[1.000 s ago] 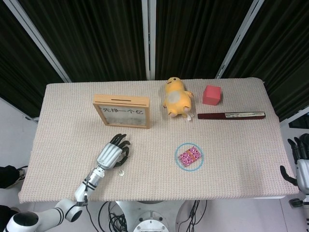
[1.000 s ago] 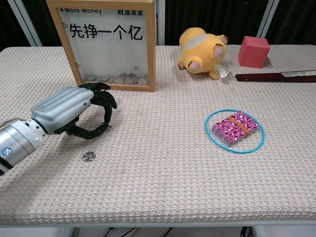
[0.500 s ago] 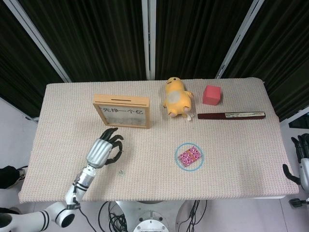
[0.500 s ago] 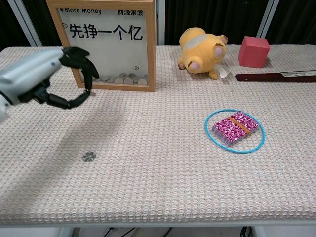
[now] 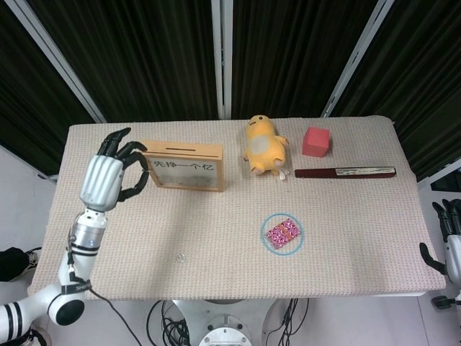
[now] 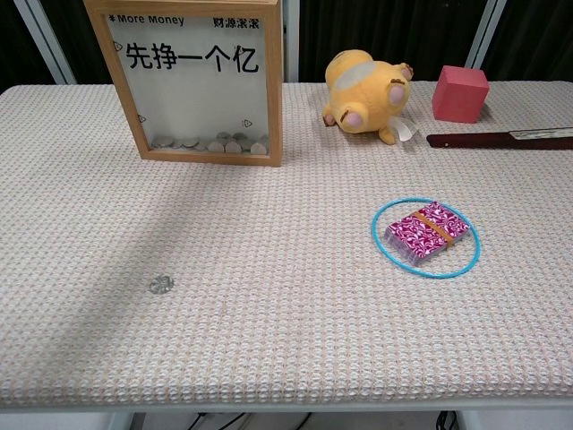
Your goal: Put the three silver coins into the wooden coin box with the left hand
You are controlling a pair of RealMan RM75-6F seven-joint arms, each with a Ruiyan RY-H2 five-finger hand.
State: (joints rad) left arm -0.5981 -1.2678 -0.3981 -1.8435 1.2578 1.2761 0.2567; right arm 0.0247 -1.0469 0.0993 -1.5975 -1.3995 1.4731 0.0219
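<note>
1. One silver coin [image 6: 162,284] lies flat on the near left of the desk [image 6: 286,349], well apart from everything else; it is in the same spot as a second ago, so it has yet to be fetched.
2. A pink packet [image 6: 428,233] inside a blue ring [image 6: 426,237] sits to the right, mid-desk.
3. The left robot hand [image 5: 112,176] has risen from just above that coin to the left end of the box [image 5: 181,165], out of the chest view. Its fingers are curled toward the thumb, but whether they pinch a coin is too small to tell.
4. The rise to the box suggests a coin is being carried to the slot [image 5: 181,149] on top; if so, this is the delivery step.
5. Coins already rest along the box floor behind its clear front.
6. Far right: a yellow plush [image 6: 367,82], a red cube [image 6: 460,92], and a dark stick [image 6: 501,138].
7. The right robot hand [image 5: 449,238] hangs off the right edge of the desk, holding nothing visible; its fingers are not clear enough to read.
</note>
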